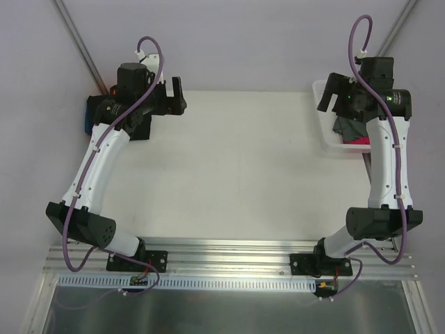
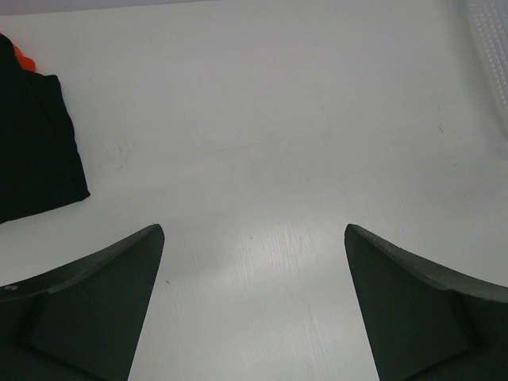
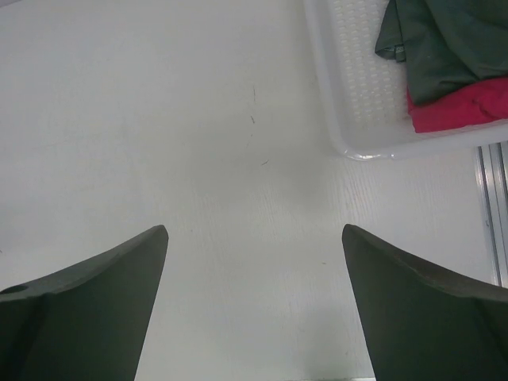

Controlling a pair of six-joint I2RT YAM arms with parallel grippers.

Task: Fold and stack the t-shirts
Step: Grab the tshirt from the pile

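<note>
A dark grey t-shirt (image 3: 444, 48) lies crumpled on a magenta-pink one (image 3: 464, 107) inside the white lattice basket (image 3: 349, 87) at the table's far right; both shirts (image 1: 346, 127) are partly hidden under my right arm. At the far left a folded black t-shirt (image 2: 36, 143) lies flat with a bit of orange cloth (image 2: 25, 58) beside it. My left gripper (image 2: 254, 238) hovers open over bare table just right of that pile. Just left of the basket, my right gripper (image 3: 254, 238) is open too, with nothing between its fingers.
A blue cloth edge (image 1: 88, 118) shows under the left arm at the table's left rim. The basket (image 1: 325, 129) stands at the far right edge. An aluminium rail (image 1: 229, 250) runs along the near edge by the arm bases.
</note>
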